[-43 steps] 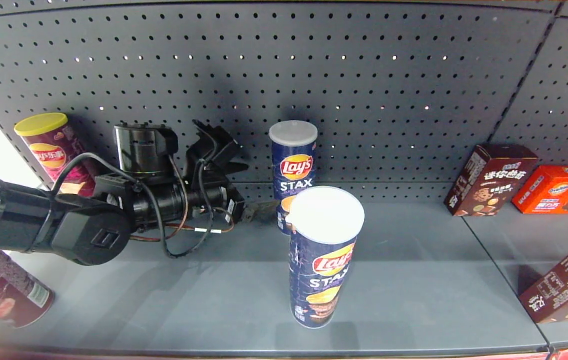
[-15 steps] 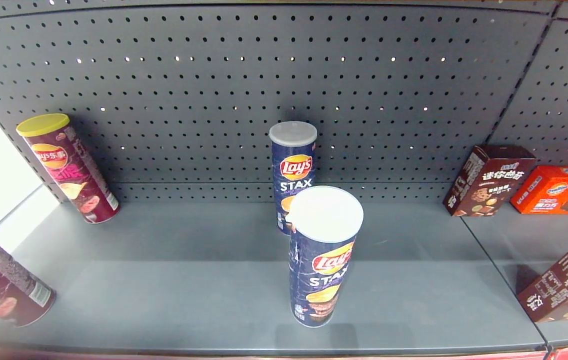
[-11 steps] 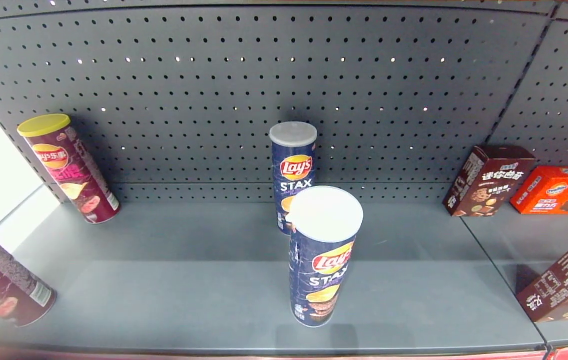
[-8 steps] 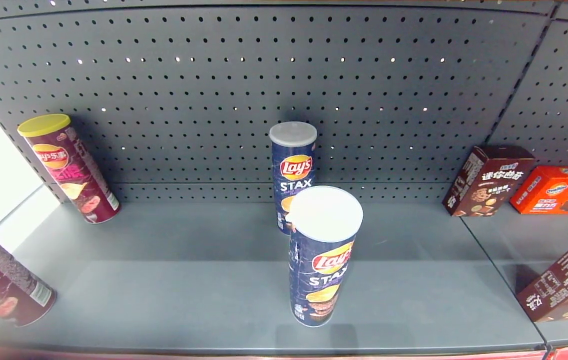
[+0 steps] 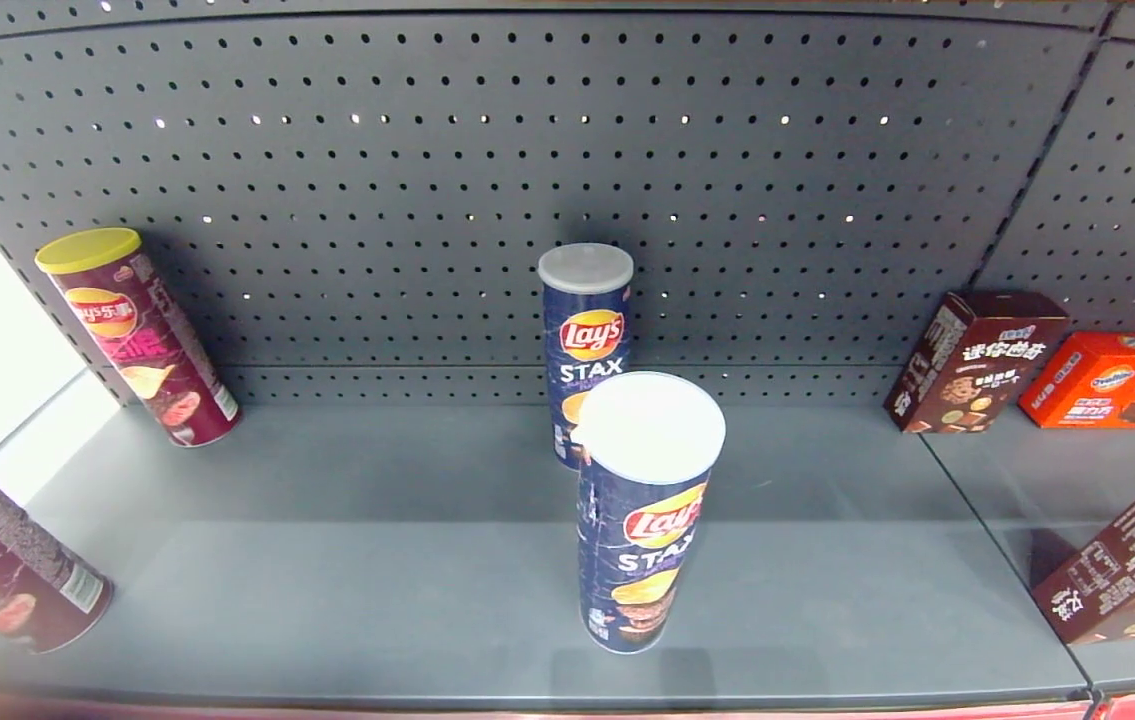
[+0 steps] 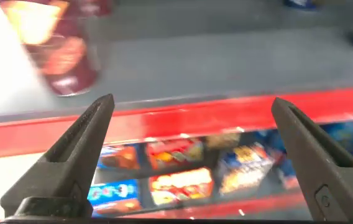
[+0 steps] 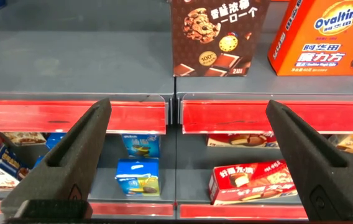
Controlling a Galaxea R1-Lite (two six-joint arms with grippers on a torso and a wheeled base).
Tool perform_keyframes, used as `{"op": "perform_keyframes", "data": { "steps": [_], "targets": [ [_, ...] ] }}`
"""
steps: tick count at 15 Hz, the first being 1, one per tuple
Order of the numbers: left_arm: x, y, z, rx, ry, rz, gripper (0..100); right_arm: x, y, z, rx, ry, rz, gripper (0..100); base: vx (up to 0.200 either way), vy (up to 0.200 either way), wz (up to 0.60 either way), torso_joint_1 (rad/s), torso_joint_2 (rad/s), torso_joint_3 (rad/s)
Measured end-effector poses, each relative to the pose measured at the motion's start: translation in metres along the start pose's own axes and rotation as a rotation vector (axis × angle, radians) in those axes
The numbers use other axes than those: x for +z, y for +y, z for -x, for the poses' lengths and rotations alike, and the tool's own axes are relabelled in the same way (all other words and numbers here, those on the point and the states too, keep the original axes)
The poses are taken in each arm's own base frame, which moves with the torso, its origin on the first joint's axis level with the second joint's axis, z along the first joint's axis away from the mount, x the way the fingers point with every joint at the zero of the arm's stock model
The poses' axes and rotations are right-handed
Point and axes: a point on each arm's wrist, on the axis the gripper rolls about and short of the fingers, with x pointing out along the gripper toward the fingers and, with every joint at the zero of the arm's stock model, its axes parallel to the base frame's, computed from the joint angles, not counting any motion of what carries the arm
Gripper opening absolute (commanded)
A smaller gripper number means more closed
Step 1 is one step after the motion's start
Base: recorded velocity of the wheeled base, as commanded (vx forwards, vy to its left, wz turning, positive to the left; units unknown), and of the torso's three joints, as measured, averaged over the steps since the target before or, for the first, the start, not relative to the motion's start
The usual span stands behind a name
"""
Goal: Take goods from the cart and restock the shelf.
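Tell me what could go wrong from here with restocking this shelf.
1. The front blue can stands tall directly before the rear blue can. An arm reaching toward the back could tip it, perhaps into the other.
2. The maroon can stands near the front edge of the shelf at the left. The left gripper, open and facing that edge, might knock the can off on entering.

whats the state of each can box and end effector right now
rear blue chip can, upright, lid on
front blue chip can, upright, lid on
yellow-lidded maroon can, standing, lid on
front maroon can, standing
rear brown cookie box, standing, closed
left end effector, open, empty
right end effector, open, empty
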Motion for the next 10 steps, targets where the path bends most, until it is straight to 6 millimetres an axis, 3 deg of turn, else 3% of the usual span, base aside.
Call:
{"op": "perform_keyframes", "data": {
  "steps": [2,10],
  "targets": [
    [-0.006,0.0024,0.0014,0.113,0.043,-0.009,100,0.0,0.0,0.0,0.0,0.0,0.0,100,0.0,0.0,0.0,0.0,0.0,0.0],
    [-0.0056,0.0043,0.0023,0.204,0.027,0.032,100,0.0002,-0.0002,0.0,-0.01,-0.002,-0.064,100,0.0,0.0,0.0,0.0,0.0,0.0]
  ]
}}
